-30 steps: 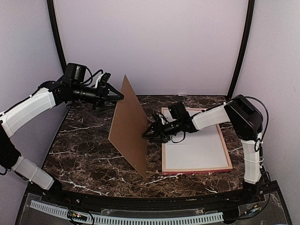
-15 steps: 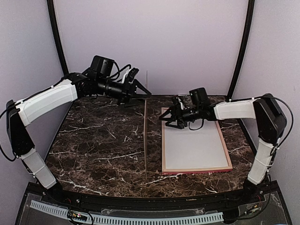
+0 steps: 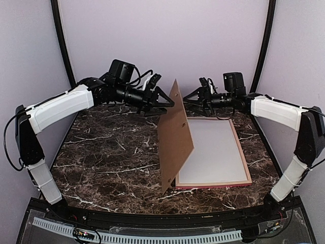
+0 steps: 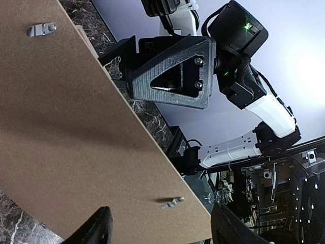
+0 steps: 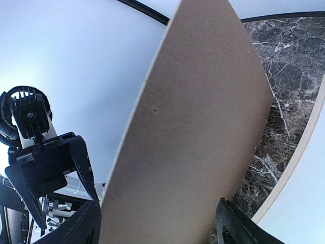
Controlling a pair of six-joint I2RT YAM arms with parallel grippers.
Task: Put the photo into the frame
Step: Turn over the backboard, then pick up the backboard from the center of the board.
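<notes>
The pink frame (image 3: pixel 247 168) lies flat on the right of the table, filled by a plain white sheet (image 3: pixel 213 152). No cat print shows. A brown backing board (image 3: pixel 175 134) stands on its lower edge, tilted right over the frame's left side. My left gripper (image 3: pixel 166 101) is open at the board's upper left edge. My right gripper (image 3: pixel 195 95) is open and empty just behind the board's top. The left wrist view shows the board's clip side (image 4: pixel 76 127), and the right wrist view its plain side (image 5: pixel 198 127), each between open jaws.
The dark marble table (image 3: pixel 101 157) spreads left of the board. Pale walls close the back and sides. The frame's pale edge (image 5: pixel 299 152) shows at the right of the right wrist view.
The board has swung from leaning left, through edge-on, to leaning right over the frame. My left gripper followed it rightward. My right gripper pulled back toward the rear.
</notes>
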